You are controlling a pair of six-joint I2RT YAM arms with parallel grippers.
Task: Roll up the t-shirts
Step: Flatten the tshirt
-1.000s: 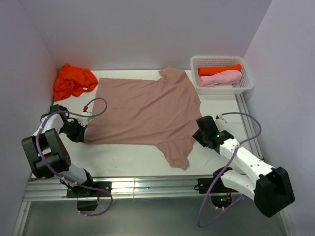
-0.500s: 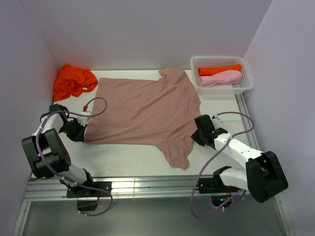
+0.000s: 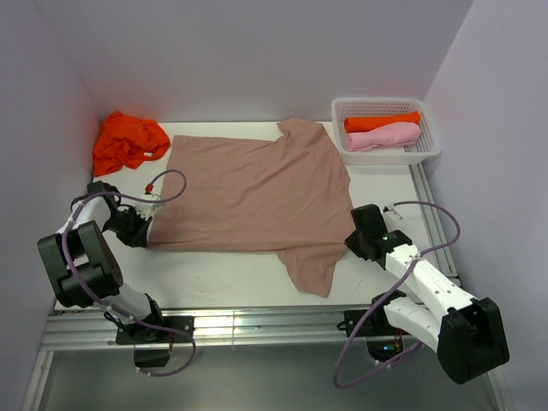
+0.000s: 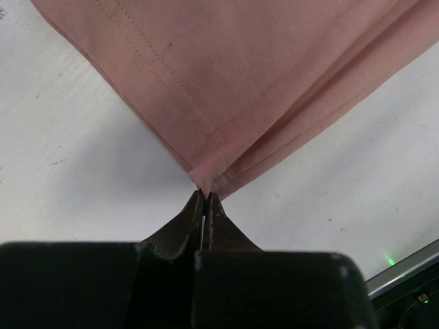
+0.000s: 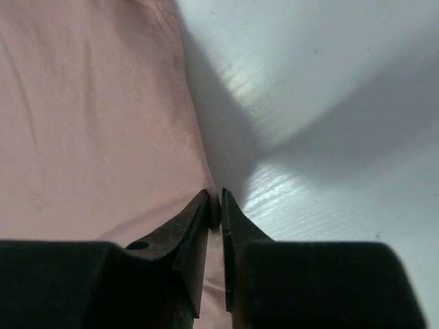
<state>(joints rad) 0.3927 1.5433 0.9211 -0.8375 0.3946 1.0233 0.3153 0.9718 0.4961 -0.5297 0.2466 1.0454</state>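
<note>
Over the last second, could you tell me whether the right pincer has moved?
Yes. In the overhead view the right pincer has shifted slightly rightward, toward the table's right rail, staying at the brown shirt's edge.

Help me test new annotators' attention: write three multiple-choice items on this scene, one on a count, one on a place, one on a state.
1. How many rolled shirts lie in the white basket? A one; B two; C four.
2. Where is the crumpled orange shirt? A far left corner of the table; B in the basket; C hanging off the near edge.
3. The left tool is: A wide open above the table; B shut on the basket's rim; C shut on a corner of the pinkish-brown shirt.
Answers: 1 B, one orange and one pink lie side by side; 2 A, it sits bunched in that corner; 3 C, the left wrist view shows the hem corner pinched at the closed tips.
</note>
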